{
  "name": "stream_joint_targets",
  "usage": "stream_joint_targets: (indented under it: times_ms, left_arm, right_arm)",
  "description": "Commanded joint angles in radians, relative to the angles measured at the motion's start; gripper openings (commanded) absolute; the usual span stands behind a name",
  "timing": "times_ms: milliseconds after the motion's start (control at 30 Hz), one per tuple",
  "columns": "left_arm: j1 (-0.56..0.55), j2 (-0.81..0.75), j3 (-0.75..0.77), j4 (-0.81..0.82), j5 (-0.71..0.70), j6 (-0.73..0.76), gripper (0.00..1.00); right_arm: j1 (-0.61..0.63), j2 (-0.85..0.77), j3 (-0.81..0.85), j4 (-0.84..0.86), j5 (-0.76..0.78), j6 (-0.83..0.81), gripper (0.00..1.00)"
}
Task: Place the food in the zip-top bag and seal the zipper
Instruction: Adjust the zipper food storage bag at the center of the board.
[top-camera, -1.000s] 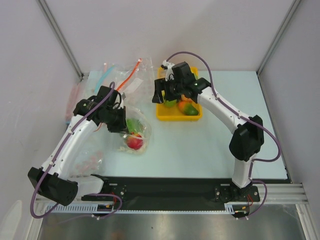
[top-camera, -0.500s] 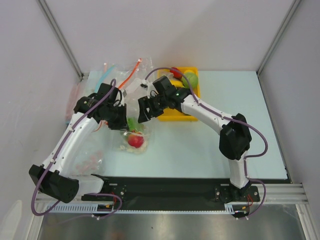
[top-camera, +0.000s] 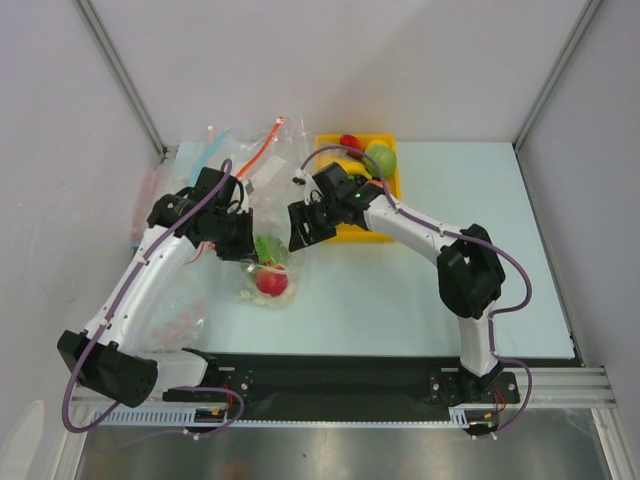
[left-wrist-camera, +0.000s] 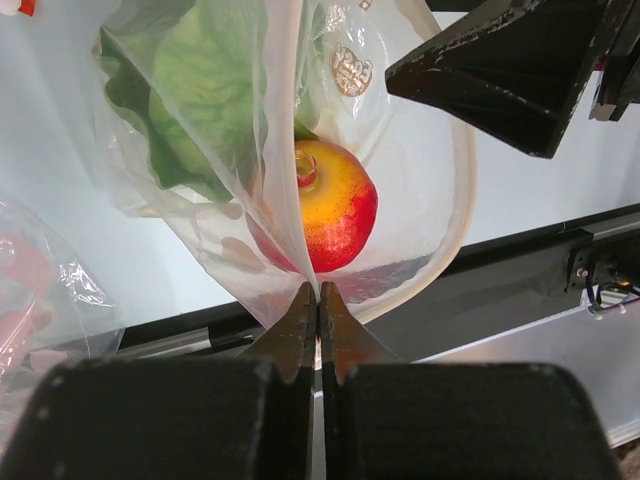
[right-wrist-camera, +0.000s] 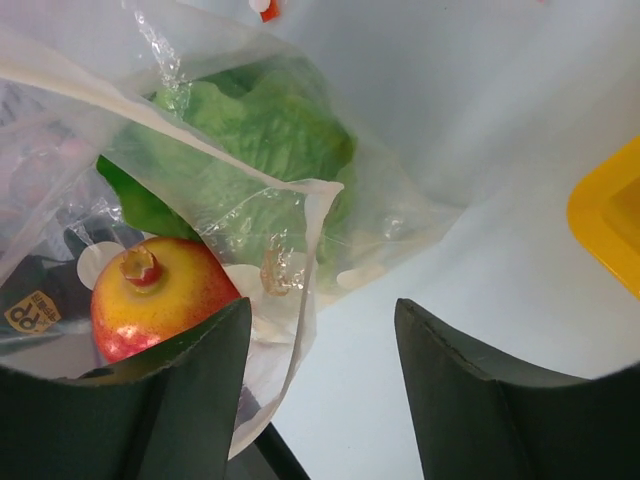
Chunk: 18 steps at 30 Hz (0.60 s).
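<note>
Clear zip-top bag rim pinched in left claw; cabbage, red fruit inside; right claw spread wide at mouth.

The clear bag with white dots is open at its mouth. Its pale zipper is not pressed shut. A leafy green cabbage and a red fruit sit inside, touching. The green apple lies well apart from the bag.

The zip-top bag is clear, crinkly plastic; the red fruit glossy, smooth.
</note>
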<state>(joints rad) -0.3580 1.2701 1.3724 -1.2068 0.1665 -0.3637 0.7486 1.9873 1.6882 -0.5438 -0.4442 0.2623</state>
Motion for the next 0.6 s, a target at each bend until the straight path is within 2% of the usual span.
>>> stream_joint_targets:
  times_ms: [0,33,133,167,200,233,267,300,433,567]
  left_arm:
    - [-0.004,-0.031,0.001,0.018,0.025,0.022,0.00]
    - [-0.006,-0.031,0.002,0.019,0.027,0.022,0.00]
    - [-0.006,-0.028,0.005,0.023,0.045,0.017,0.00]
    - [-0.006,-0.025,0.007,0.024,0.048,0.017,0.00]
    - [-0.006,-0.023,0.010,0.024,0.054,0.014,0.00]
    - [-0.004,-0.021,0.011,0.021,0.056,0.014,0.00]
    - [-0.006,-0.018,0.013,0.018,0.056,0.012,0.01]
    - [-0.006,-0.017,0.016,0.015,0.053,0.009,0.00]
    - [-0.004,-0.014,0.022,-0.010,0.036,0.005,0.00]
    - [-0.004,-0.023,0.011,-0.020,0.019,-0.006,0.00]
  right_arm:
    - [0.006,-0.027,0.022,0.048,-0.031,0.025,0.61]
    - [0.008,-0.021,0.034,0.050,-0.034,0.028,0.58]
    - [0.015,0.005,0.096,0.036,-0.011,0.026,0.37]
    - [0.017,0.016,0.116,0.007,0.004,0.015,0.22]
    - [0.015,0.018,0.154,-0.008,0.028,0.011,0.14]
    - [0.017,0.015,0.171,-0.030,0.124,0.009,0.11]
    - [0.018,-0.010,0.180,-0.060,0.184,0.006,0.04]
    - [0.018,-0.030,0.179,-0.070,0.316,-0.001,0.03]
    - [0.018,-0.146,0.115,-0.079,0.633,-0.012,0.00]
    - [0.017,-0.220,0.051,-0.070,0.786,0.005,0.00]
